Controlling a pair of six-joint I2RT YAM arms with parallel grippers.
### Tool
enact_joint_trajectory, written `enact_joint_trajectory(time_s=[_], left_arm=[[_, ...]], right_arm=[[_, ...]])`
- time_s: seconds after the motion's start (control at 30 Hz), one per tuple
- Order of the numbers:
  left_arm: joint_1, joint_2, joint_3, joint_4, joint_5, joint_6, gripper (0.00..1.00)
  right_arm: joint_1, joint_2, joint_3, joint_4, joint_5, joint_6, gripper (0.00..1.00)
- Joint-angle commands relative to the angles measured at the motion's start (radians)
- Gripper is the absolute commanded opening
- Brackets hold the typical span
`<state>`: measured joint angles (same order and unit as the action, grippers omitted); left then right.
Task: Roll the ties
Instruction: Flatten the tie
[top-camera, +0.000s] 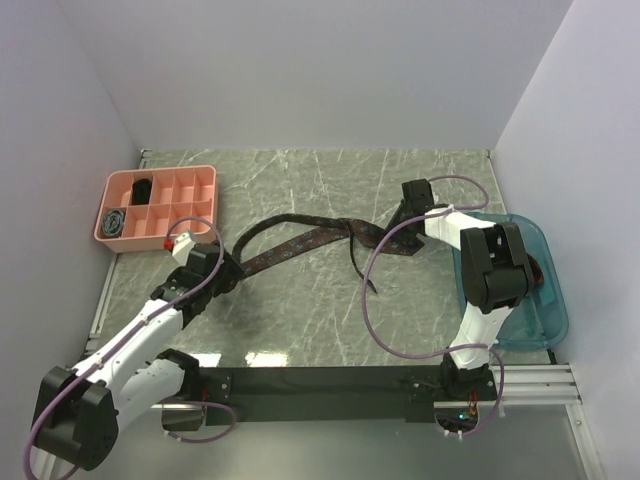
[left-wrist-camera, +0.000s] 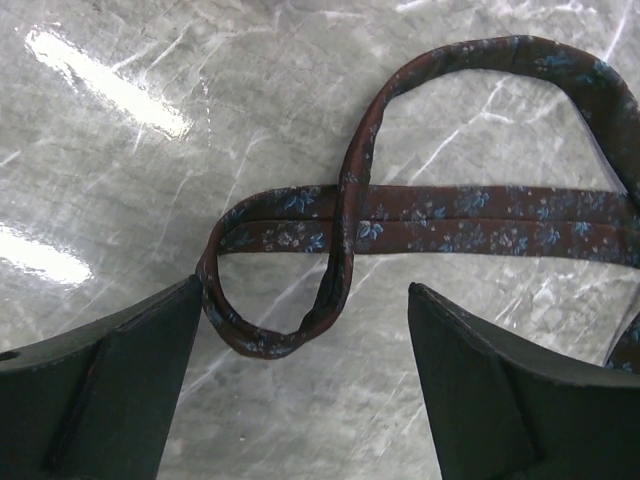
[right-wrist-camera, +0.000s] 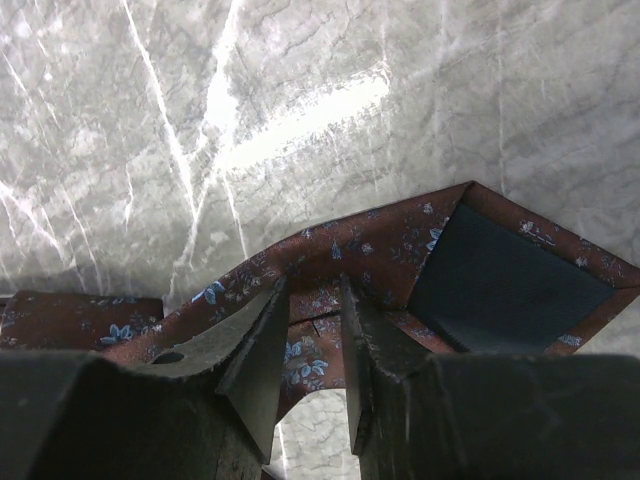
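A dark maroon flower-patterned tie (top-camera: 300, 243) lies as a long strip across the middle of the table. My left gripper (top-camera: 222, 270) is at its folded left end. In the left wrist view the gripper (left-wrist-camera: 305, 285) is open, and a small loop of the tie (left-wrist-camera: 340, 260) lies between the fingers, against the left finger (left-wrist-camera: 150, 340). My right gripper (top-camera: 398, 232) is at the wide end. In the right wrist view it (right-wrist-camera: 313, 290) is partly open at the tie (right-wrist-camera: 340, 245), next to the dark lining (right-wrist-camera: 500, 285) of the pointed end.
A pink compartment tray (top-camera: 160, 172) stands at the back left, holding a grey-blue coil (top-camera: 113, 222) and a black coil (top-camera: 143, 188). A teal bin (top-camera: 545, 300) stands at the right under my right arm. White walls close in the table.
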<state>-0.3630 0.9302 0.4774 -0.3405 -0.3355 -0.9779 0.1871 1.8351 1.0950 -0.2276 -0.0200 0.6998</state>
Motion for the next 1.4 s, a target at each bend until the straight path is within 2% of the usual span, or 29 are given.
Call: enact_joint_trajectory(time_s=[0.0,0.2,0.4,0.43,0.47,0.5,0.53,0.63,0.67,0.77,0.83,0.97,1.17,1.3,1.37], left_arm=[[0.004,0.036,-0.006,0.067,-0.02,-0.03,0.89],[0.004,0.058,-0.017,0.064,-0.008,-0.034,0.88],[0.004,0.048,-0.048,0.087,-0.025,-0.039,0.75],[0.004,0.051,-0.048,0.092,-0.028,-0.035,0.71],[0.004,0.059,-0.045,0.097,-0.028,-0.028,0.62],[0.004,0.064,-0.033,0.095,-0.033,-0.019,0.56],[0.004,0.067,-0.023,0.087,-0.034,-0.013,0.44],[0.004,0.056,0.044,0.025,-0.052,0.028,0.24],[0.006,0.039,0.065,0.005,-0.057,0.045,0.13],[0.019,0.004,0.156,-0.087,-0.057,0.105,0.01],[0.067,-0.013,0.205,-0.133,-0.01,0.163,0.01],[0.154,-0.042,0.25,-0.187,0.175,0.225,0.01],[0.226,-0.05,0.277,-0.244,0.32,0.307,0.01],[0.275,-0.027,0.294,-0.258,0.456,0.358,0.01],[0.302,-0.016,0.302,-0.268,0.467,0.366,0.01]], right_arm=[[0.006,0.001,0.025,-0.004,-0.014,-0.025,0.35],[0.005,-0.014,0.023,0.002,-0.015,-0.04,0.35],[0.008,-0.025,0.022,0.004,-0.018,-0.051,0.35],[0.009,-0.028,0.023,0.002,-0.018,-0.059,0.36],[0.011,-0.036,0.023,0.001,-0.018,-0.065,0.36],[0.015,-0.04,0.025,-0.001,-0.018,-0.071,0.36],[0.017,-0.056,0.026,-0.009,-0.014,-0.086,0.36],[0.04,-0.091,0.028,-0.029,0.009,-0.13,0.37],[0.051,-0.12,0.026,-0.033,0.014,-0.146,0.38],[0.093,-0.177,0.022,-0.061,0.041,-0.212,0.4],[0.132,-0.212,0.017,-0.085,0.049,-0.271,0.41],[0.207,-0.253,0.006,-0.139,0.058,-0.359,0.43],[0.301,-0.313,-0.075,-0.164,-0.034,-0.444,0.47],[0.327,-0.284,-0.089,-0.188,-0.075,-0.476,0.5],[0.327,-0.263,-0.089,-0.191,-0.077,-0.476,0.51]])
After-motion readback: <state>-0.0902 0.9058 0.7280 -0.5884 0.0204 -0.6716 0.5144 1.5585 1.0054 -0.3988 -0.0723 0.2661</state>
